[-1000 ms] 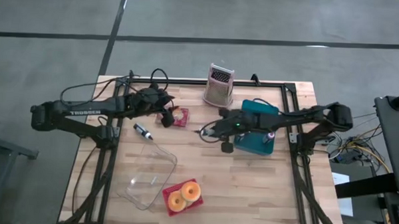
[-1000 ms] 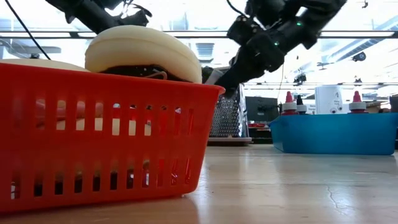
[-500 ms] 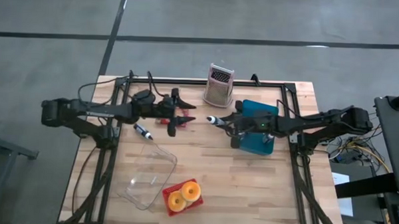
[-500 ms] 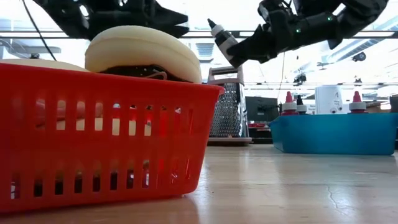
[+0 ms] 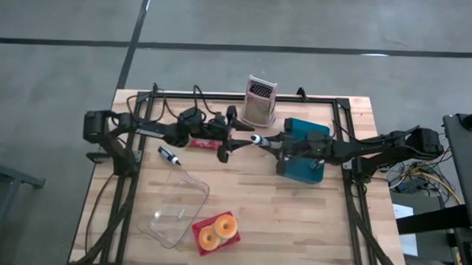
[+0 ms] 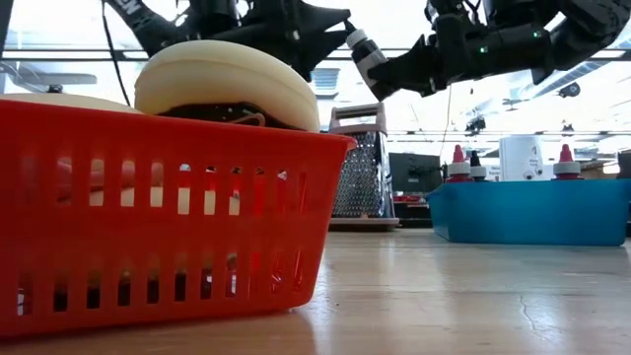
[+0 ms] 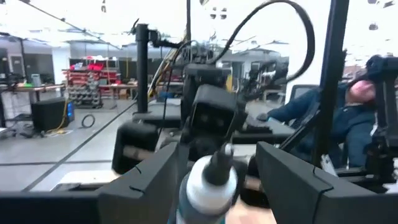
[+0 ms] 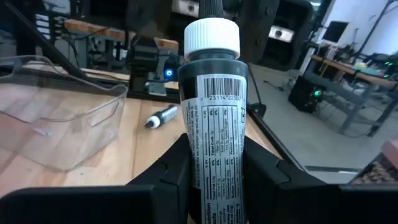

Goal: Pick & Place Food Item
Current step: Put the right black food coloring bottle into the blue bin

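Note:
A dark sauce bottle (image 8: 211,118) with a white cap, a black tip and a barcode label is held tilted above the table's middle; it also shows in the high view (image 5: 257,139) and the low view (image 6: 363,53). My right gripper (image 5: 276,145) is shut on it. My left gripper (image 5: 228,137) is open and faces it from the table's left. Its two fingers (image 7: 144,180) stand on either side of the bottle's cap end (image 7: 208,185) with a gap on each side. My right gripper pinches the bottle's labelled body (image 8: 212,163) between its two fingers (image 8: 166,177), which lie at an angle across the bottle. They come level from the table's right. The bottle is lifted clear and is tilted, its cap end (image 8: 212,38) pointing up and toward the table's left.
A red basket (image 5: 231,220) with round buns and a clear plastic tub (image 5: 174,207) stand near the front. A small marker-like tube (image 5: 169,155) lies at the left. A metal grater (image 5: 260,102) and a blue bin (image 5: 305,168) are behind. A person (image 7: 367,102) sits beyond the table.
My right gripper has risen from a downward slant to level, carrying the bottle up with its cap toward the table's left. My left gripper has gone toward the table's right, and its open fingers have come around the bottle's cap end.

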Controlling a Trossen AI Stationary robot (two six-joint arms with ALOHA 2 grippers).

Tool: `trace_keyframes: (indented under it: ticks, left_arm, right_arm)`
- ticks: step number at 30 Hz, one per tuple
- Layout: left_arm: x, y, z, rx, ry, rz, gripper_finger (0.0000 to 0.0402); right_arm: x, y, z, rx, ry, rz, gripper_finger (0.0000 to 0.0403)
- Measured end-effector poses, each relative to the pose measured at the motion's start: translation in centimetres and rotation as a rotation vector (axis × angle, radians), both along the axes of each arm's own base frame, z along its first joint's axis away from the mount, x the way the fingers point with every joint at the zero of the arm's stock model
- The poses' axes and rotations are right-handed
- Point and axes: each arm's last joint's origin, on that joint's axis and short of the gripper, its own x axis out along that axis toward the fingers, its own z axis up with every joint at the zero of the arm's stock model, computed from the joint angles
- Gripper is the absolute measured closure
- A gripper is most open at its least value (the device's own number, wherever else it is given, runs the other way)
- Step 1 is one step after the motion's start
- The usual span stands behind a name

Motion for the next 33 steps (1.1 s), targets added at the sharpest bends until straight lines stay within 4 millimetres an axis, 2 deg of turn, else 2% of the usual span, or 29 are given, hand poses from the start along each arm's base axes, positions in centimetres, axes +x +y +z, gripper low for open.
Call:
trace_keyframes:
  ticks: [12,18,23,33]
  left_arm:
    - [4.0,0.0,0.0,-0.006,-0.014,-0.069,0.0183]
    - [4.9,0.2,-0.3,-0.016,-0.007,-0.081,0.0183]
    - [5.3,0.1,0.3,-0.007,-0.029,-0.085,0.0183]
    - [8.2,0.1,0.7,0.025,-0.105,-0.091,0.0183]
  right_arm:
    - [-2.3,0.2,0.5,-0.020,-0.057,-0.034,0.0314]
    - [-4.1,0.3,0.7,-0.020,-0.102,-0.054,0.0315]
    - [-5.5,0.4,0.9,-0.003,-0.149,-0.067,0.0315]
    - [-6.2,0.4,1.2,0.007,-0.205,-0.072,0.0316]
